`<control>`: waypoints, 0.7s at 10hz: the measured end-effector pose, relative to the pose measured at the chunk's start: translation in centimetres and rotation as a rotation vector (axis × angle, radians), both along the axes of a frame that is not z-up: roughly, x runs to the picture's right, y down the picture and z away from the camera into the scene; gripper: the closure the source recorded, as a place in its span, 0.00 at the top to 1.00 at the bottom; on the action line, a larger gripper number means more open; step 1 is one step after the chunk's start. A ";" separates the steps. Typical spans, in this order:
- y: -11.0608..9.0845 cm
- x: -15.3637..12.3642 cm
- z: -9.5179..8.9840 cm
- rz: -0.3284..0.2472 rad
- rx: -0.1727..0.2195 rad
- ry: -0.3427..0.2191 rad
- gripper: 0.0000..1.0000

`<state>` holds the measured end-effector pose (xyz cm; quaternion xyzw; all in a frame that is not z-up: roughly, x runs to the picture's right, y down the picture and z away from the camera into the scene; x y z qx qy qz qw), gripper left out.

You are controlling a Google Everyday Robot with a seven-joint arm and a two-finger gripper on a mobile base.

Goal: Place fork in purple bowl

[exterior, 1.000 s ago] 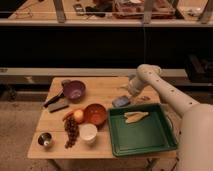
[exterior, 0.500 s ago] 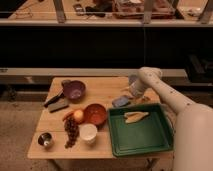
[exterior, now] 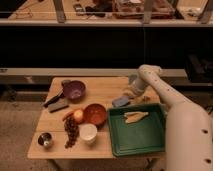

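Observation:
The purple bowl [exterior: 74, 90] stands at the back left of the wooden table [exterior: 102, 89], round with a lighter inside, and nothing shows in it. My gripper [exterior: 130, 93] hangs low over the back right of the table. It is just above a grey-blue block [exterior: 121, 101] and next to the far left corner of the green tray [exterior: 137, 134]. It is well to the right of the purple bowl. The fork does not show; it may be hidden by the gripper.
An orange-brown bowl [exterior: 95, 114], a white cup [exterior: 88, 133], an orange [exterior: 78, 115], dark grapes [exterior: 71, 132] and a small metal cup [exterior: 45, 140] stand front left. A black-handled tool [exterior: 53, 99] lies left of the purple bowl. Pale yellowish pieces [exterior: 136, 117] lie in the tray.
My gripper has dropped slightly and moved a little right and to the front. Nothing else on the table has moved.

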<state>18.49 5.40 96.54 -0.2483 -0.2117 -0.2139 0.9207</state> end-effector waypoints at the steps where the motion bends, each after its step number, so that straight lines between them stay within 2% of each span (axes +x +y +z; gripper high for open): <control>1: 0.0 0.0 0.0 -0.005 -0.004 0.004 0.80; 5: 0.5 1.2 0.4 -0.003 -0.017 0.046 0.79; 7: 1.2 1.1 1.0 -0.006 -0.034 0.051 0.62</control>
